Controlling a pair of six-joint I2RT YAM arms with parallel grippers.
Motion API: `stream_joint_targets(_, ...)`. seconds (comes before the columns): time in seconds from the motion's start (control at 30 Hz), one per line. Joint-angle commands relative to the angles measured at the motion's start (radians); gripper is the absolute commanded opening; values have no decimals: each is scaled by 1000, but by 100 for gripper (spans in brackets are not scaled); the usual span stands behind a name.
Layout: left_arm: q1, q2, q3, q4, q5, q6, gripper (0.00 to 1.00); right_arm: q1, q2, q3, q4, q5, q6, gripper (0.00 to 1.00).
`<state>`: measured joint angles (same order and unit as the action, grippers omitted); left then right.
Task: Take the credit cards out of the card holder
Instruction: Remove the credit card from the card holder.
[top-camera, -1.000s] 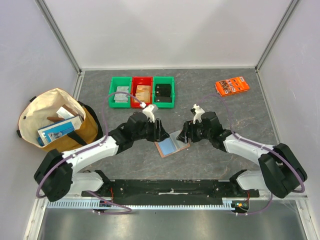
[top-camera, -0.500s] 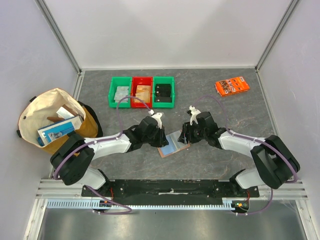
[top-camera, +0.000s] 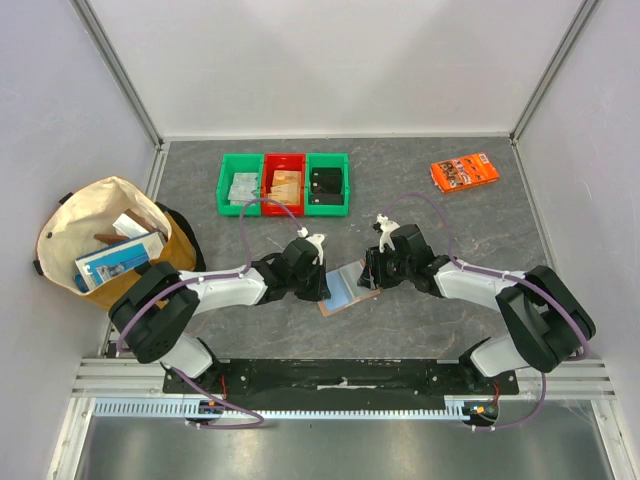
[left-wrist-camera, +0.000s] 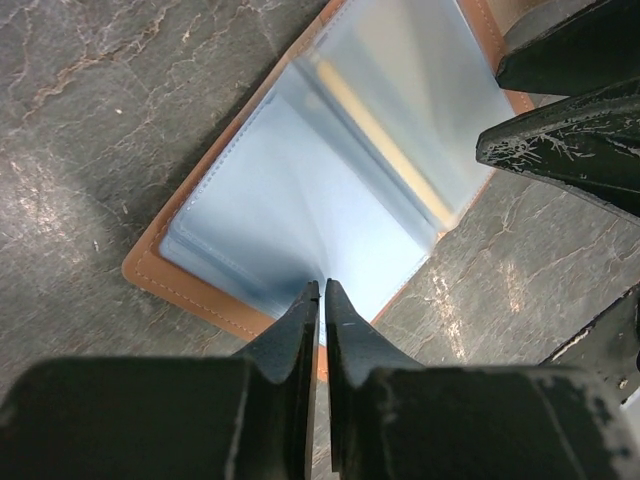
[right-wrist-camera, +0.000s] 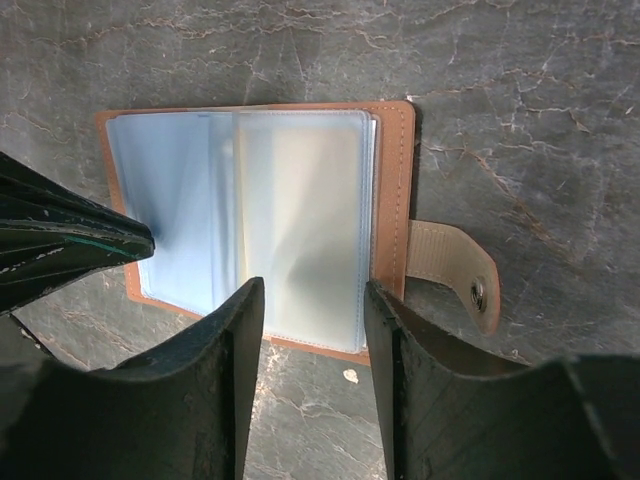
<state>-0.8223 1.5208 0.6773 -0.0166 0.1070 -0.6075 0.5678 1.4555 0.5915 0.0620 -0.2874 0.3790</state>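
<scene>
no text can be read anywhere. the orange packet (top-camera: 465, 172) at the far right of the worktop (top-camera: 520, 215) carries dark print, too small to make out. the blue box (top-camera: 118, 258) in the bag (top-camera: 70, 235) has a pale label, its writing too small as well. the sleeves of the card holder (right-wrist-camera: 390, 200) show no legible marks in either wrist view.
</scene>
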Motion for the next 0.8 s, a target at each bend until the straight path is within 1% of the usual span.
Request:
stream_joint_targets(0.0, -11, 27, -5, -14, -3, 0, 11, 7, 2, 25, 2, -25, -15, 50)
stream_joint_targets(0.13, -9, 36, -1, -11, 6, -1, 9, 7, -10, 33, 1, -48, -8, 45)
stream_joint_targets(0.37, -8, 39, -1, -5, 20, -3, 8, 12, -33, 57, -4, -105, 4, 42)
stream_joint_targets(0.63, -9, 22, -19, 14, 34, -34, 8, 50, -49, 109, 2, -179, 41, 41)
stream_joint_targets(0.67, -9, 13, -24, 44, 36, -41, 8, 61, -49, 114, 2, -182, 46, 41)
stream_joint_targets(0.77, -11, -27, -51, 64, 16, -67, 10, 92, -32, 129, 4, -188, 52, 41)
